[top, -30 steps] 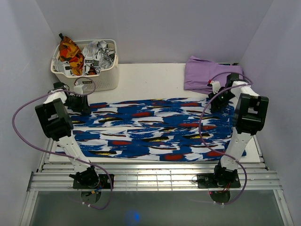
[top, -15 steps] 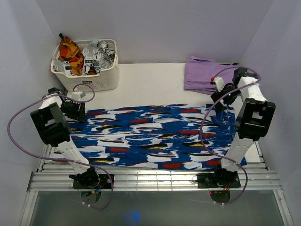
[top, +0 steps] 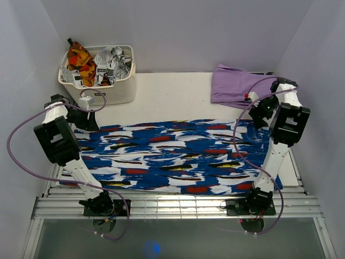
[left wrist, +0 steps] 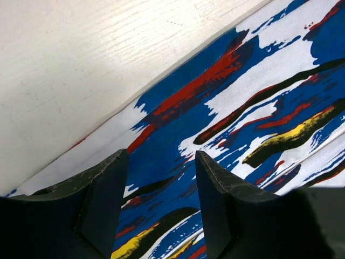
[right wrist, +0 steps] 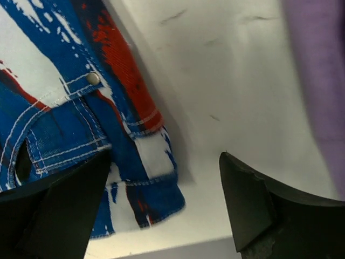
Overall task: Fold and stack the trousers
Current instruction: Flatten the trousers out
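The trousers [top: 172, 156], bright blue with white, red, black and yellow streaks, lie spread flat across the white table, folded lengthwise. My left gripper [top: 81, 116] hangs open above their far left corner; in the left wrist view its fingers [left wrist: 102, 199] stand apart over the cloth [left wrist: 226, 97] with nothing between them. My right gripper [top: 259, 110] is open just past the far right corner. In the right wrist view the waistband with its button [right wrist: 92, 78] lies under the wide-apart jaws, free of them.
A white basket [top: 110, 94] at the back left holds orange-red and black-and-white printed clothes. A lilac-purple garment [top: 237, 83] lies at the back right, close behind my right gripper. Bare table [top: 172, 97] stretches between them. Purple walls close in both sides.
Both grippers let go of the trousers' far edge and drew back outward and away. The cloth's far edge settled nearer the front. The right jaws opened wide.
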### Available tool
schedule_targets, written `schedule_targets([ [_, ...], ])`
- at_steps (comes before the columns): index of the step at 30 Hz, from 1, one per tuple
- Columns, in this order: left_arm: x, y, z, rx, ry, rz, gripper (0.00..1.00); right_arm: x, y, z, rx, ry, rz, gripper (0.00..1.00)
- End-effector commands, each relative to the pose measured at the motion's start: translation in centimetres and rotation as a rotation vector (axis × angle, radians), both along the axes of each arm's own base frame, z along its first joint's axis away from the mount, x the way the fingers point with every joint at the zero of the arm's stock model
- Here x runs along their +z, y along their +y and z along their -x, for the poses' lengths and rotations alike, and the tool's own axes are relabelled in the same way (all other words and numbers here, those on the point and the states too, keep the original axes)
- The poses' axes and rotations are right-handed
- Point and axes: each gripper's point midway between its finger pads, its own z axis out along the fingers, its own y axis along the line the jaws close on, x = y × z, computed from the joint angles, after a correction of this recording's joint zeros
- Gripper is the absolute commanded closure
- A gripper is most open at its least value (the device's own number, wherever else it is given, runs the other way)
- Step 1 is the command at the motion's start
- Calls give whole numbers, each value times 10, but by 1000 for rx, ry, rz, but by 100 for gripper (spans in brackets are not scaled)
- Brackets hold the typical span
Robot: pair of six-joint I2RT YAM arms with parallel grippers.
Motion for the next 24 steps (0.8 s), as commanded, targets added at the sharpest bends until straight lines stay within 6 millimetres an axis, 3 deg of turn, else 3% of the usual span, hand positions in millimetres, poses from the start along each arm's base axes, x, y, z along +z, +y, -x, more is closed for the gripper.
schedule_targets([
  [1, 3, -11, 3, -7, -3, 37, 37, -8, 11, 24, 80, 72, -61, 16],
  [3, -2, -10, 7, 0, 16, 27, 38, -22, 15, 35, 86, 120, -68, 25],
  [6, 5, -1, 2, 8, 6, -13, 40, -17, 15, 38, 79, 119, -72, 42],
  [8, 16, 2, -7, -5, -30, -16, 41, -8, 18, 31, 77, 70, -80, 59],
  [10, 36, 11, -26, -25, -104, -38, 42, 8, 20, 23, 74, 1, -77, 92],
  [12, 57, 18, -44, -79, -183, -70, 41, 25, 16, 10, 81, -104, -46, 92],
  [16, 60, 27, -58, -189, -219, -115, 40, 31, 13, 7, 118, -195, 24, 92],
  [22, 19, 53, -49, -329, -136, -202, 39, 32, 13, 8, 134, -210, 52, 92],
  [23, 21, 56, -46, -370, -126, -209, 39, 37, 11, 4, 131, -221, 57, 92],
  [24, 8, 59, -41, -391, -92, -195, 39, 35, 10, 4, 130, -214, 60, 92],
])
